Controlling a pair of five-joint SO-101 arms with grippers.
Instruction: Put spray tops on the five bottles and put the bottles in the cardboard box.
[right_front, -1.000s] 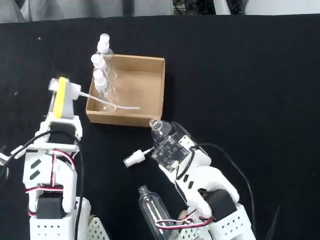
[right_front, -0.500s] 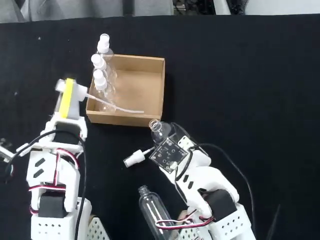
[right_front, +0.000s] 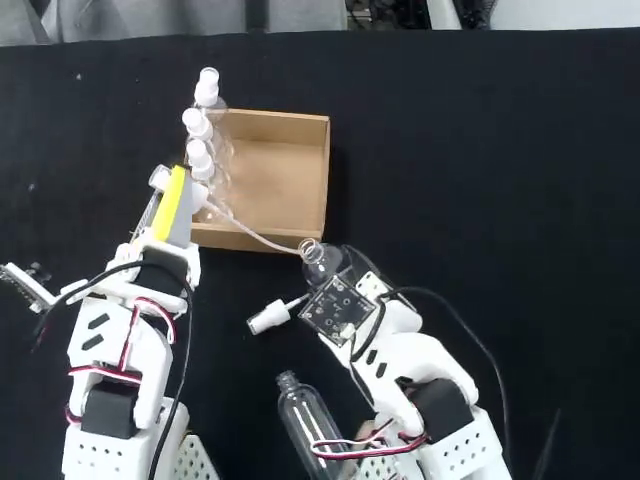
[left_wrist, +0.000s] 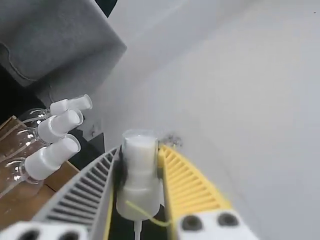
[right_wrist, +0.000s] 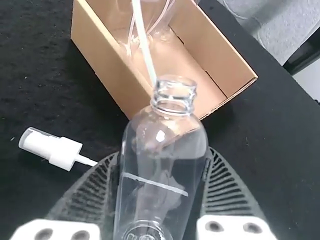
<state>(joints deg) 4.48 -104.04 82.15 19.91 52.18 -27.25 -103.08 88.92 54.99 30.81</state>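
Nearest the arm bases, a spare bottle (right_front: 305, 425) lies on the black table (right_front: 520, 180) between the two arms. It is uncapped, and its open neck points to 11 o'clock. Just beyond it, the right gripper (right_wrist: 162, 152) pinches a held bottle (right_wrist: 162, 145) by the body, one finger on each side. This bottle is clear and tilted off upright, its open neck toward 11 o'clock and close to the near wall of the box (right_front: 290, 180). At 9 o'clock from that gripper a white loose top (right_front: 268, 319) lies on its side on the table. Its short stem points toward the gripper, near it but apart. Farther out, toward 10 o'clock, the left gripper (left_wrist: 141, 150) has its grey and yellow fingers pressed onto a held top (left_wrist: 140, 175), white and clamped between them. From that top a thin tube (right_front: 255, 236) runs toward 4 o'clock across the box's near corner. Its tip meets the rim of the held bottle's neck; whether it is inside the neck I cannot tell. Beyond both grippers the box stands open at the top. Along its 9 o'clock wall are three capped bottles (right_front: 198, 152), side by side, with white tops poking past the rim, the farthest at the 11 o'clock corner
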